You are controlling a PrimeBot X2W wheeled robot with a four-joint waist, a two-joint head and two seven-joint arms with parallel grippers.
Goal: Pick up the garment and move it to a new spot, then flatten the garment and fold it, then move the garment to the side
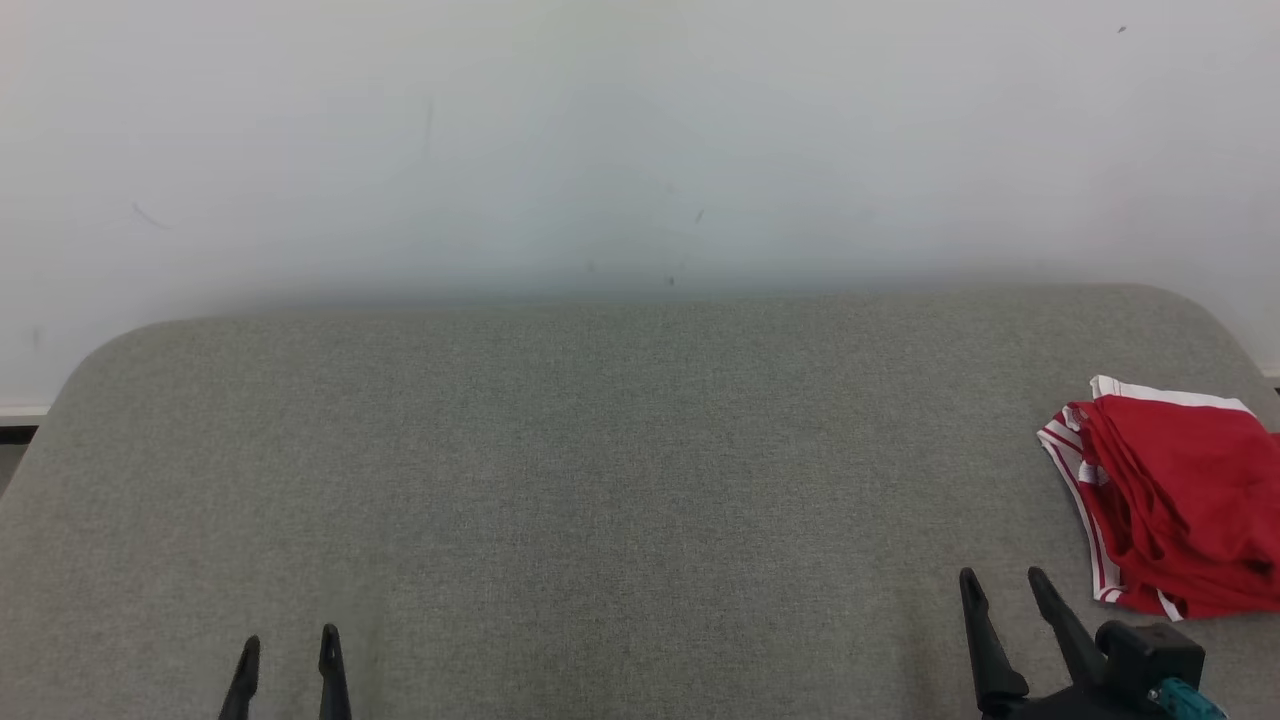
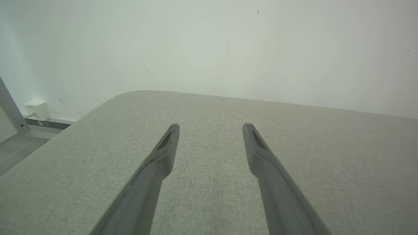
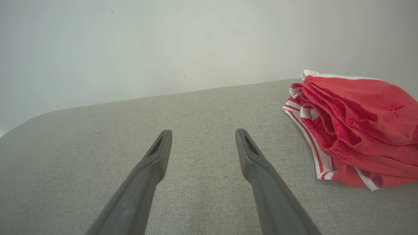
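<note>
- Plain pale wall (image 1: 640,130) behind, with a few small dark marks and scuffs.
- Grey woven-fabric counter (image 1: 600,480), far corners rounded, close to the wall.
- Small white box (image 2: 37,109) at the wall's foot, above a dark skirting strip (image 2: 49,123).
- Grey floor (image 2: 16,150) below.
- Soft, even light.

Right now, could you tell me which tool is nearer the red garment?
The right tool, just beside the red garment; the left tool sits far across the grey surface.
</note>
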